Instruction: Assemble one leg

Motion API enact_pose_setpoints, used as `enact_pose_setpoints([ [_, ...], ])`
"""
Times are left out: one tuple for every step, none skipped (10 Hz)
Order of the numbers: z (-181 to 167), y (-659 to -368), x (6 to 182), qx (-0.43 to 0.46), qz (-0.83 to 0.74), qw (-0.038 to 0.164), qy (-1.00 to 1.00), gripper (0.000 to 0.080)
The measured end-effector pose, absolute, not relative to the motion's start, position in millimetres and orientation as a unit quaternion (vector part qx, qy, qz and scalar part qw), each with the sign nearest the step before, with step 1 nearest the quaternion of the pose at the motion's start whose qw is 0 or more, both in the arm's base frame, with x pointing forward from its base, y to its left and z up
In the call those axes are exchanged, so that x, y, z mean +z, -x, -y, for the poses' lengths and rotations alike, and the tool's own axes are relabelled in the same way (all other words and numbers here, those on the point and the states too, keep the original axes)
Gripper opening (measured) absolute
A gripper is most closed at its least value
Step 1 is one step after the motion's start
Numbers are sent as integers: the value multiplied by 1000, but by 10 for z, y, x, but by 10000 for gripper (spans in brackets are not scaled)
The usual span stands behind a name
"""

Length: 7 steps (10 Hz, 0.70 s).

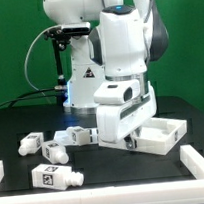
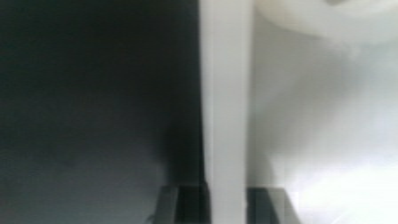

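The gripper point(image 1: 131, 138) hangs low at the panel's point(image 1: 175, 130) rim, its fingers nearly shut on it, while the leg point(image 1: 79, 137) lies loose just to the exterior view's left, probably light, stiff, slick plastic, best pinched mid-length across its flat sides.

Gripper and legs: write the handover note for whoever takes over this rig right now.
The gripper is down at the white panel, at its rim on the exterior view's left. The wrist view shows a white edge between the fingertips; they are nearly shut on it.
One leg lies apart, nearer the camera; the other legs lie loose beside the panel.
Done: no leg fitted, as far as shows.
Left: pick a leg, fit it to the panel.
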State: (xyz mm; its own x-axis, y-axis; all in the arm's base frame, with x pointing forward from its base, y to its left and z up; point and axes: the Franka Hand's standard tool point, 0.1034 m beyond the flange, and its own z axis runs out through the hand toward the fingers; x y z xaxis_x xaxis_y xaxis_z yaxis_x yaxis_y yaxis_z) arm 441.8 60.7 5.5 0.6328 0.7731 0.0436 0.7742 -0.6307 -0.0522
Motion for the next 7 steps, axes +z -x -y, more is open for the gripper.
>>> enact_pose_setpoints([
  [-558,-4456,185,-5,402,30,915,51],
  [-494,-4523,365,-5,372,25,928,51],
  [-465,-4564,529,2,328,23,944,51],
  [-442,-4618,690,16,290,22,957,51],
  [-430,-4695,854,33,247,22,968,51],
  [-418,-4757,895,22,243,19,970,51],
  [-426,-4708,838,27,243,21,969,51],
])
